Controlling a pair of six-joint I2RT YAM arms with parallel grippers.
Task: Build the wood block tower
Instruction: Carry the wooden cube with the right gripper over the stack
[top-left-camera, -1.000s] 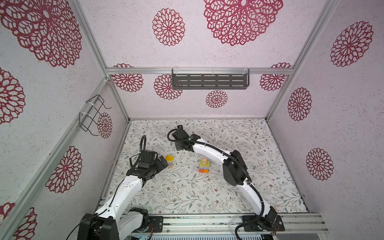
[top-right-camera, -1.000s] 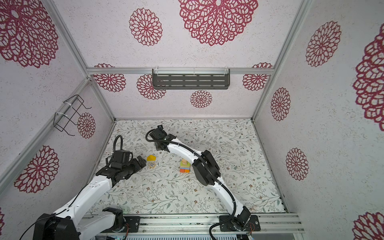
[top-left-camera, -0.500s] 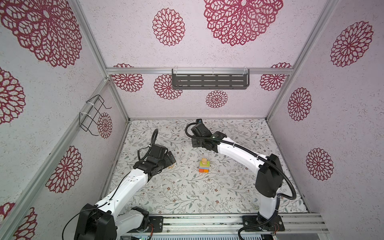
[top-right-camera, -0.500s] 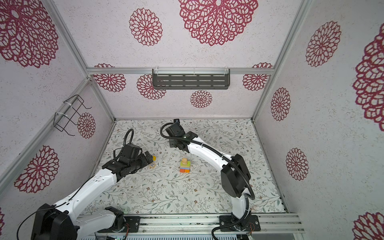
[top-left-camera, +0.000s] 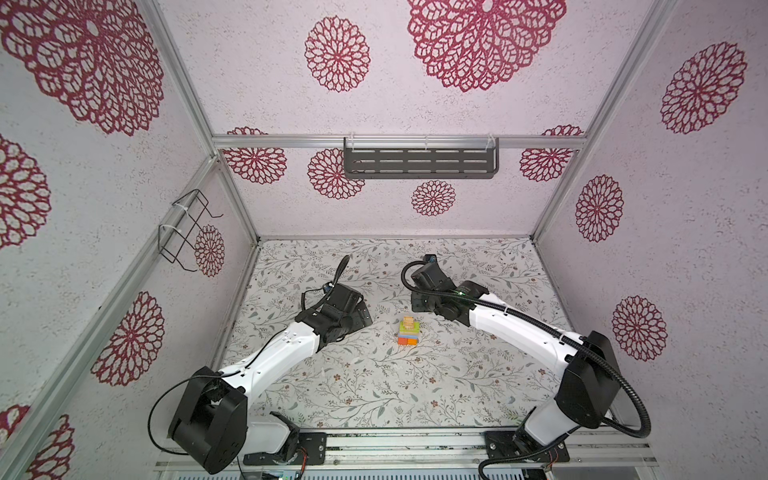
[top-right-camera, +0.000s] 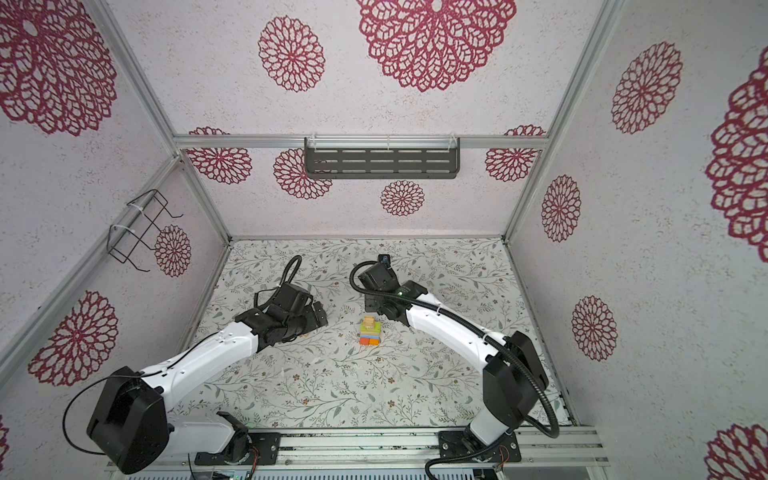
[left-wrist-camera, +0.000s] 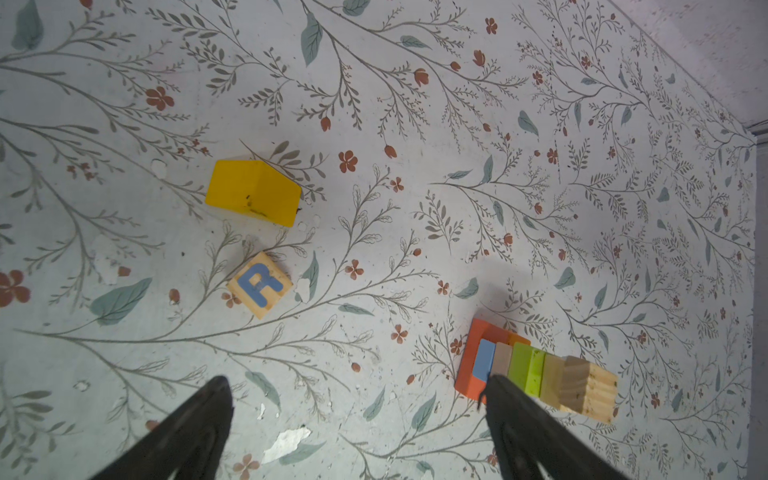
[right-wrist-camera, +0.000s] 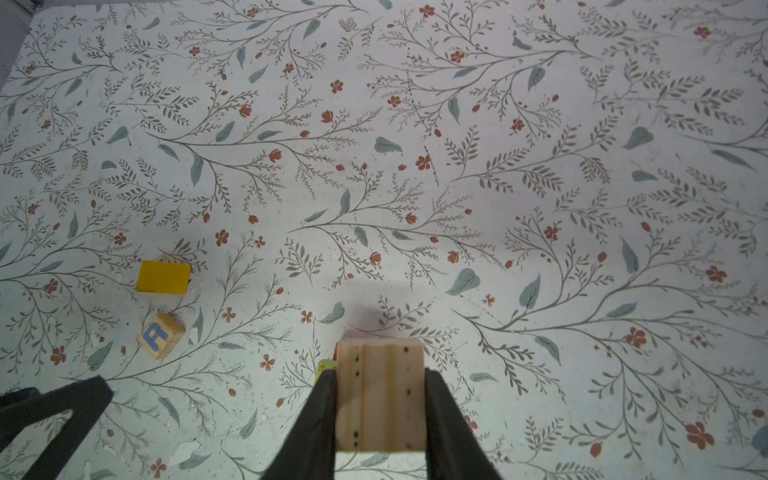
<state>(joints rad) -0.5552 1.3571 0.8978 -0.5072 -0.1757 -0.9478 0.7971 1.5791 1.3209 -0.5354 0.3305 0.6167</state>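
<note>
Tower (top-left-camera: 408, 334) stands in the middle of the desk (top-left-camera: 457, 374); left gripper (left-wrist-camera: 355, 380) hangs spread wide, empty; right gripper (right-wrist-camera: 380, 372), close by, pinches a ridged natural-wood block (right-wrist-camera: 380, 415); yellow roof piece (left-wrist-camera: 253, 193) lies beside lettered cube (left-wrist-camera: 259, 284).

The table (left-wrist-camera: 415, 104) wears a matt printed floral sheet, chipped to white in spots. The yellow roof piece (left-wrist-camera: 253, 193) is smoothly painted with a sheen; the letter cube (left-wrist-camera: 259, 284) and grooved block (right-wrist-camera: 380, 411) are pale, matt wood. The fingers (right-wrist-camera: 440, 415) of the right hand (right-wrist-camera: 380, 374) look matt black. The walls (top-left-camera: 386, 108) are rough-textured, the frame (top-left-camera: 291, 141) brushed metal.
</note>
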